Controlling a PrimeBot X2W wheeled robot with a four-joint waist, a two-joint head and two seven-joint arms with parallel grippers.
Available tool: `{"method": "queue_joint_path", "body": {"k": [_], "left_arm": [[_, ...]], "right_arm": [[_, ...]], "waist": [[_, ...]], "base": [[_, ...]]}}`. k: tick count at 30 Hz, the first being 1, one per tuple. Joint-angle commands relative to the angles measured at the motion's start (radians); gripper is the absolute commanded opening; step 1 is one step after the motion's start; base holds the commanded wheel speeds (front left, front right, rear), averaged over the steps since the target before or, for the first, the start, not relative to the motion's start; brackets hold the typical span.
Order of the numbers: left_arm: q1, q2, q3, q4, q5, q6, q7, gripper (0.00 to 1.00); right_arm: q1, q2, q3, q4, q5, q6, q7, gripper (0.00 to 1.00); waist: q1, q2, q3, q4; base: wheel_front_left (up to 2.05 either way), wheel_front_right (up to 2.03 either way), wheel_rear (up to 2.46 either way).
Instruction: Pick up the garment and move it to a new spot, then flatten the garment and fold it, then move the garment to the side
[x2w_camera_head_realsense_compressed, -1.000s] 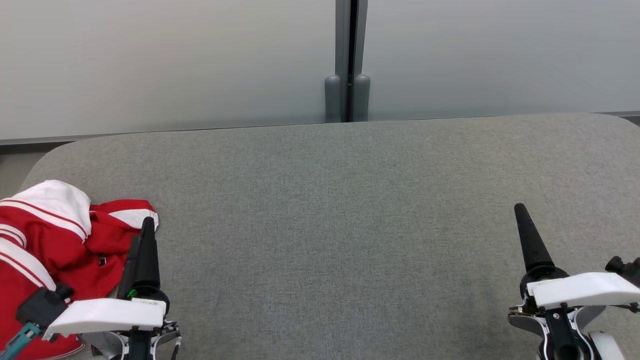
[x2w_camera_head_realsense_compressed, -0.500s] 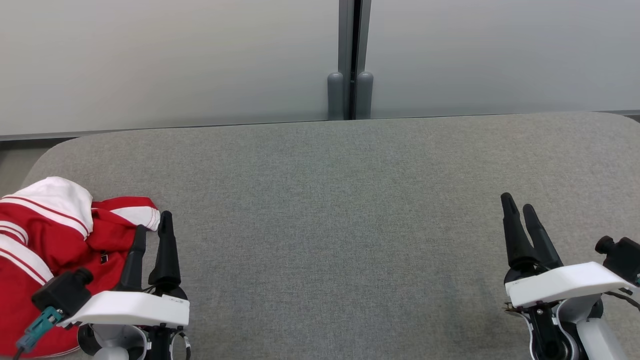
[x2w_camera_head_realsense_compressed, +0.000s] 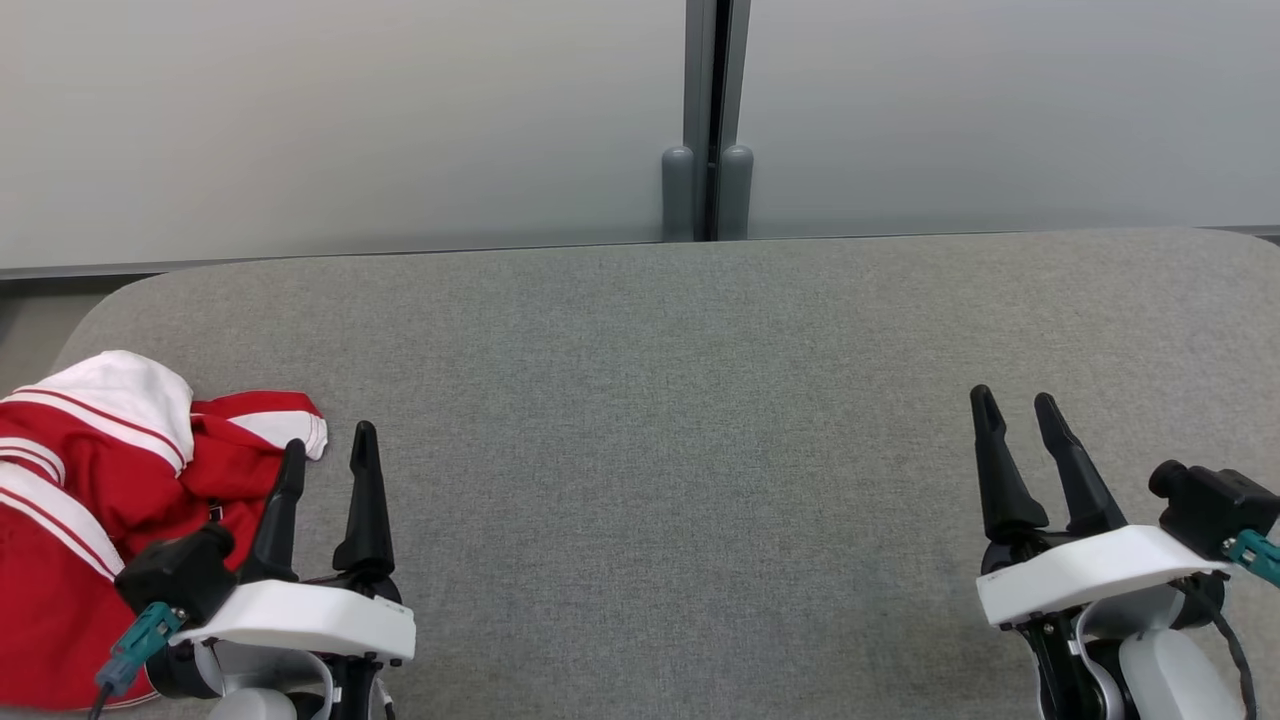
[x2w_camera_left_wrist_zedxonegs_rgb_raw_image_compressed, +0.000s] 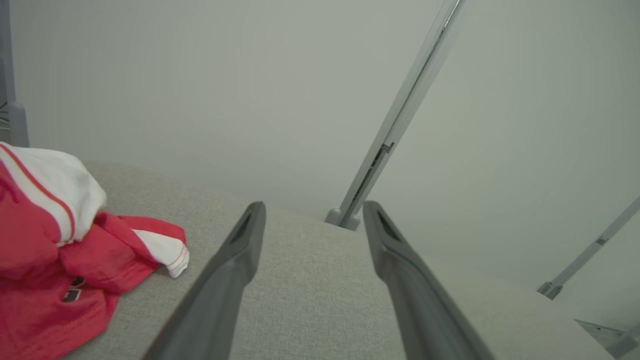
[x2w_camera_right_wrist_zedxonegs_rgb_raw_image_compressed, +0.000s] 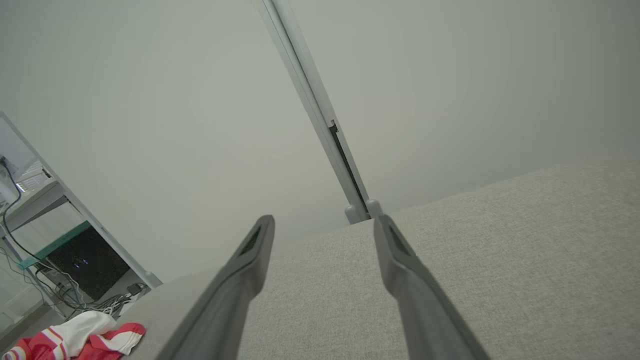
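A crumpled red and white garment (x2w_camera_head_realsense_compressed: 90, 480) lies at the left end of the grey fabric table (x2w_camera_head_realsense_compressed: 660, 400), running off the head view's left edge. It also lies at the left in the left wrist view, garment (x2w_camera_left_wrist_zedxonegs_rgb_raw_image_compressed: 45, 245), and small at the lower left in the right wrist view, garment (x2w_camera_right_wrist_zedxonegs_rgb_raw_image_compressed: 75, 340). My left gripper (x2w_camera_head_realsense_compressed: 330, 445) stands open just right of the garment, nothing between its fingers. My right gripper (x2w_camera_head_realsense_compressed: 1012, 400) is open too, far off near the table's right end, over bare fabric.
A frosted wall with a vertical grey post (x2w_camera_head_realsense_compressed: 708, 120) runs behind the table's far edge. The table's left corner is rounded. In the right wrist view a shelf with cables (x2w_camera_right_wrist_zedxonegs_rgb_raw_image_compressed: 60, 280) stands beyond the table's left end.
Both wrists have turned, so each gripper's two fingers now appear side by side. The left gripper has shifted right, off the garment; the right gripper has shifted left. The garment has not moved.
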Motion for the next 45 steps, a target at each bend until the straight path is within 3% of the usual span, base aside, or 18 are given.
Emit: {"method": "queue_joint_path", "body": {"k": [1,17,45], "left_arm": [[-0.018,0.007,-0.003,-0.012,0.033,0.007,-0.008,1.0],[-0.009,0.008,-0.018,-0.006,0.182,0.023,-0.047,1.0],[-0.018,0.011,-0.043,-0.008,0.39,0.042,-0.105,1.0]], "right_arm": [[-0.021,-0.01,0.002,-0.009,-0.032,0.002,-0.01,1.0],[-0.02,-0.006,0.011,0.003,-0.203,0.002,-0.05,1.0],[-0.044,-0.001,0.042,-0.002,-0.399,0.002,-0.108,1.0]], "waist": [[0.0,0.0,-0.001,0.001],[0.0,0.0,-0.01,0.001],[0.0,0.0,-0.003,0.006]], "base": [[0.0,0.0,0.0],[0.0,0.0,0.0],[0.0,0.0,0.0]]}}
